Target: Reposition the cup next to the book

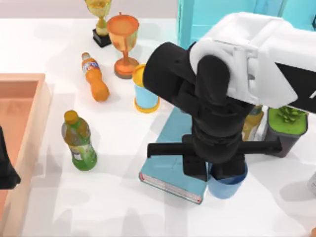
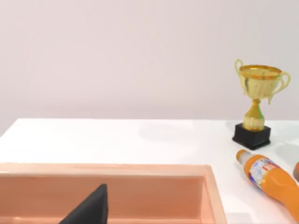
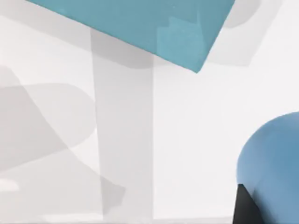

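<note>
Placing step underway: right gripper (image 1: 223, 174) low over cup (image 1: 228, 186), whether fingers grip it cannot tell. Cup just beside book (image 1: 170, 163), at its right edge. Judged next: confirm cup seated, release, lift clear. Left gripper (image 1: 6, 170) parked at left over salmon-orange box (image 1: 34, 106).

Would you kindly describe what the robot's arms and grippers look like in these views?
The right arm has a glossy white boxy shell with a dark panel, joined to matte black rounded segments. The right gripper is black, with a flat crossbar body. The left gripper, at the table's left edge, shows as a black wedge.
</note>
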